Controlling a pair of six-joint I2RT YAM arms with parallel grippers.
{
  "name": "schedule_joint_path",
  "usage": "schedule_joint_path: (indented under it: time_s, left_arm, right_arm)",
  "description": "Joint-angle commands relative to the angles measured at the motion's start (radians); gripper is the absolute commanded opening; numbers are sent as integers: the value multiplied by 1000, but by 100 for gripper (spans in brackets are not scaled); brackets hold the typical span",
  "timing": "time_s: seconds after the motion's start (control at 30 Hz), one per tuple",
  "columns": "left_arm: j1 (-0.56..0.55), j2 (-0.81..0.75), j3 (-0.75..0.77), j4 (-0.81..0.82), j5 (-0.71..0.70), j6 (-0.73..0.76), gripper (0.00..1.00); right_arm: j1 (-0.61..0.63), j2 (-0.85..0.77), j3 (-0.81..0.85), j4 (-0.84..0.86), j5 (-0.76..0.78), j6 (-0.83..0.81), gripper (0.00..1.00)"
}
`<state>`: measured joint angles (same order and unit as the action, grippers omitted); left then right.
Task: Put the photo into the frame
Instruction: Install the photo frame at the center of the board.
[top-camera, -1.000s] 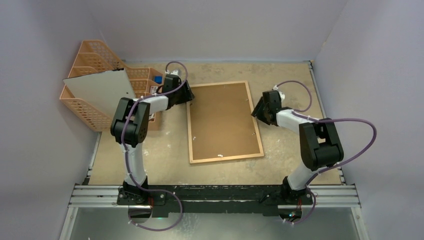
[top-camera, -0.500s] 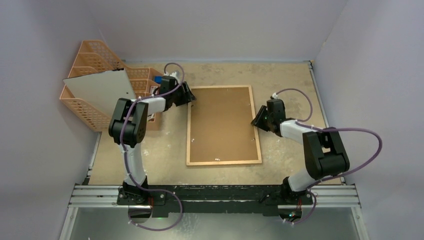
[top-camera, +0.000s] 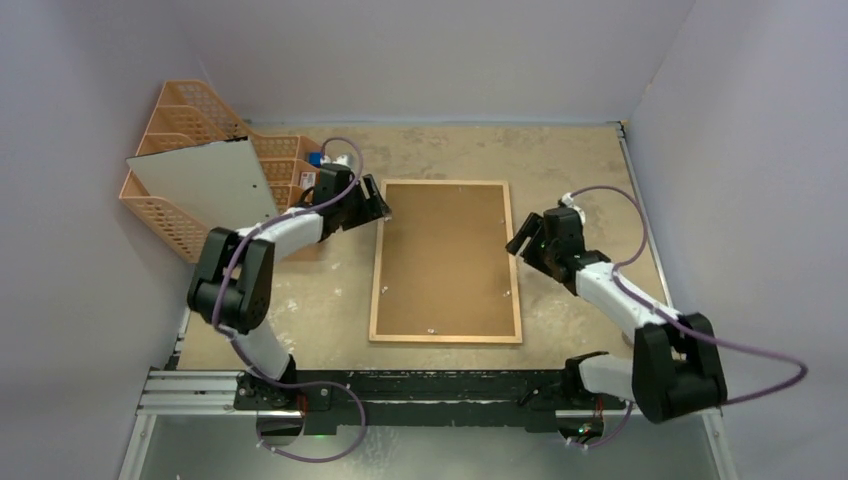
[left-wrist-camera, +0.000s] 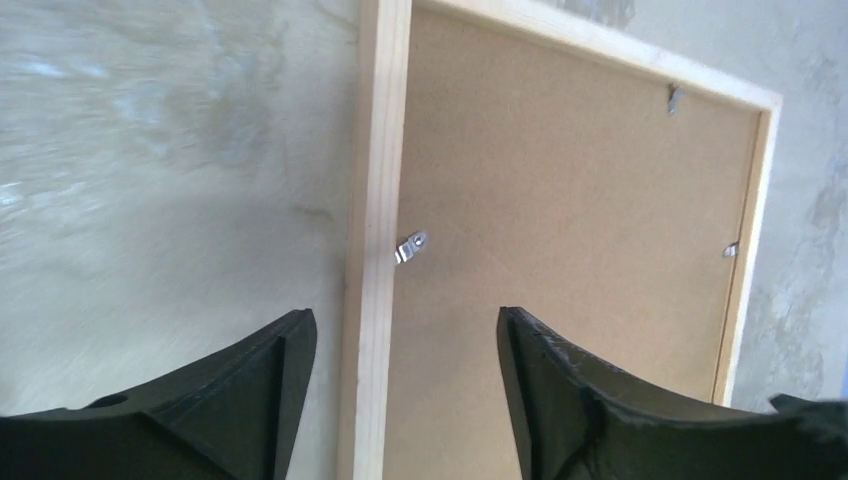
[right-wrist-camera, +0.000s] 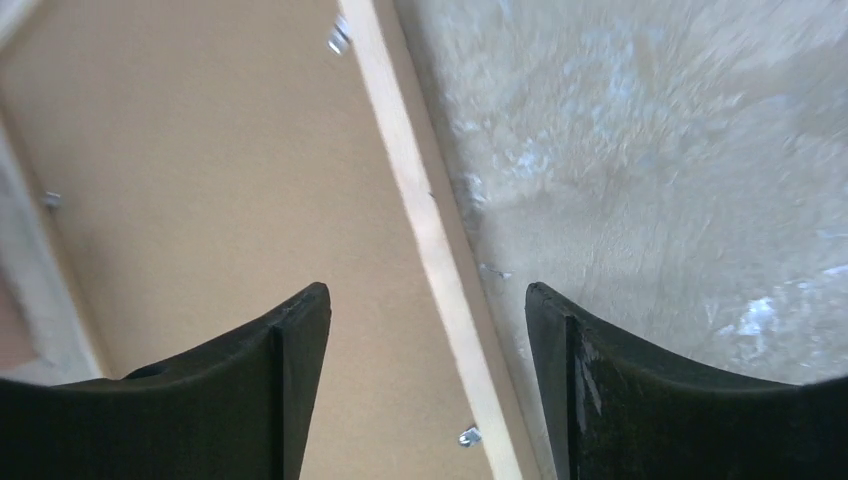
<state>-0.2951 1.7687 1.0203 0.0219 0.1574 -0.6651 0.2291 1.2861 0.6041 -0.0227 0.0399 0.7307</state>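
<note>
Right now the frame (top-camera: 375, 290) lies flat at the middle of the table (top-camera: 570, 150), back side up, its long sides running from 12 to 6 o'clock. A brown hardboard panel (top-camera: 445, 260) fills the light-wood edging, with small metal clips (left-wrist-camera: 410, 245) along the inner rim. Whether the photo sits beneath that panel cannot be told.

The left gripper (top-camera: 378, 205) is at the frame's 10 o'clock corner. In its wrist view the fingers (left-wrist-camera: 260, 400) are spread wide, one over bare table and one over the panel, with the left rail between them. The right gripper (top-camera: 520, 240) is at the frame's 3 o'clock edge. It is also spread, and in its wrist view its fingers (right-wrist-camera: 600, 400) straddle the right rail without gripping it.

At the table's 10 o'clock, an orange mesh organizer (top-camera: 180, 110) stands against the wall, and a pale grey sheet (top-camera: 205, 185) leans tilted across its front.
</note>
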Motion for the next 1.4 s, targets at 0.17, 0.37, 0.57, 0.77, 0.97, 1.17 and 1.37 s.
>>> schedule_joint_path:
  time_s: [0.17, 0.37, 0.57, 0.77, 0.97, 1.17, 1.37]
  left_arm:
    - [6, -386, -201, -160, -164, -11, 65]
    - [-8, -557, -453, -141, -37, -124, 47]
    - [-14, -675, -615, -85, 77, -170, 38]
    - [-16, -695, -681, -38, 162, -151, 38]
    - [-19, -647, -684, 42, 212, -138, 38]
    - [-22, -595, -687, 58, 219, -138, 29]
    - [-31, -581, -690, 58, 225, -146, 22]
  right_arm:
    - [21, -197, -19, 139, -248, 9, 49]
    - [214, -122, -105, 463, -369, 224, 43]
    - [418, 78, -86, 683, -330, 370, 32]
    - [547, 329, -6, 801, -305, 457, 25]
    - [618, 462, 95, 808, -286, 468, 25]
    - [653, 542, 159, 764, -245, 473, 25]
    - [677, 565, 182, 705, -171, 465, 24]
